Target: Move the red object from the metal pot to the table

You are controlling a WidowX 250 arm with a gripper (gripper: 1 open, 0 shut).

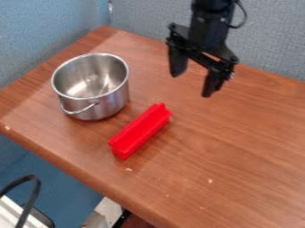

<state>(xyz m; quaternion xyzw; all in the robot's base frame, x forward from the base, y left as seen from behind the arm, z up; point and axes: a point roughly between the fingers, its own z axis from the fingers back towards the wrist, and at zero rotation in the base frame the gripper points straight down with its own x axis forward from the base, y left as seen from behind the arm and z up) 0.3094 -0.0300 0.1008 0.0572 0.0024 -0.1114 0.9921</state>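
Reddish-brown wood-grain table [238,169] carries the shiny round steel pot [92,85], empty, and the bright red plastic bar [141,131] lying flat on the wood just beside the pot at its 4 o'clock. Bar's long axis runs 1-to-7 o'clock. Black gripper [198,77] hangs jaws wide and empty, bar at its 7 o'clock, apart.

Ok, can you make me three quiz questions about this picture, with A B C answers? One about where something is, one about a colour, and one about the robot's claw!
1. Where is the red object?
A. inside the metal pot
B. lying on the table
C. in the claw

2. What colour is the metal pot?
A. silver
B. green
C. black

3. How is the gripper?
A. shut on the block
B. shut on the pot handle
C. open, holding nothing

Answers:
1 B, it lies flat on the table beside the pot.
2 A, it is shiny steel.
3 C, its fingers stand apart in the air.
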